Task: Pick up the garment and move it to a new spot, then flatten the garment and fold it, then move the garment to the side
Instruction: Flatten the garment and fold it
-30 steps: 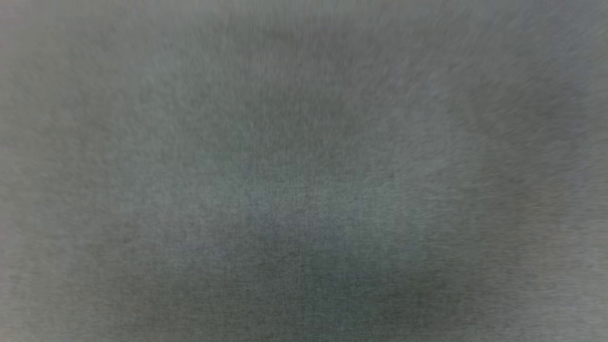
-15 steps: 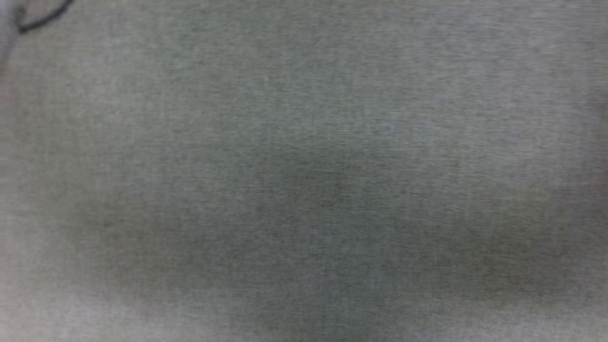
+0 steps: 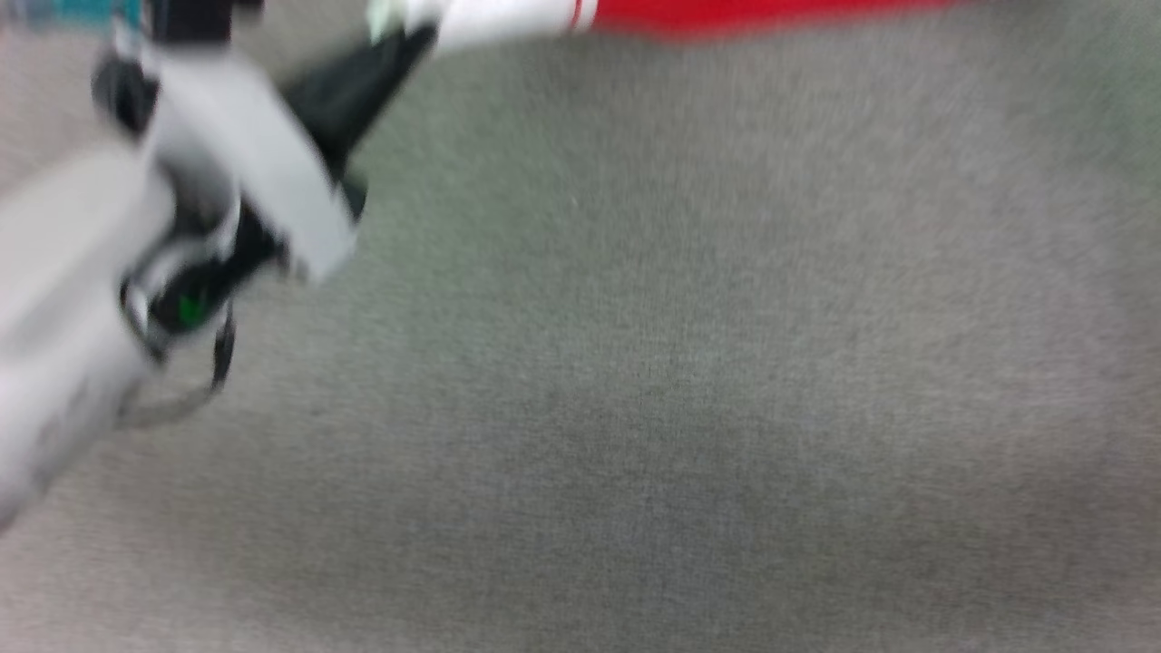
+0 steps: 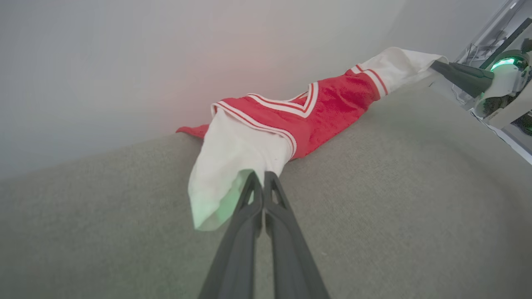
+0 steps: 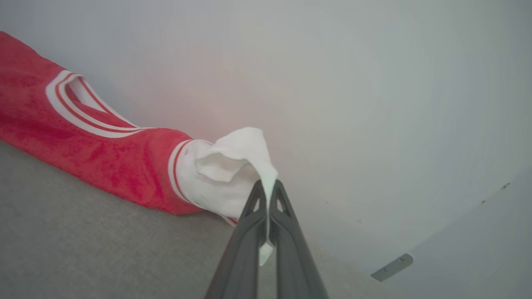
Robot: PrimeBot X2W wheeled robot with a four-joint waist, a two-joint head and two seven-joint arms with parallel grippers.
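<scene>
Jaws of the left gripper [image 4: 257,174] and right gripper [image 5: 268,185] are each clamped shut on a white sleeve, the red jersey [image 4: 328,112] stretched between them along the grey surface [image 4: 374,199] by the wall [image 4: 166,62]: relocating seems in hand, and next comes laying it flat.

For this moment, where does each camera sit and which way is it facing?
Head view: on the head, tilted down at the grey surface, blurred; left forearm and left gripper at left, garment along the top edge.
Left wrist view: on the left wrist, looking along its fingers, shut on one white sleeve; right gripper upper right.
Right wrist view: on the right wrist, looking along its fingers, shut on the other sleeve, wall behind.
Shared: both wrist views show the garment's striped neckline.
</scene>
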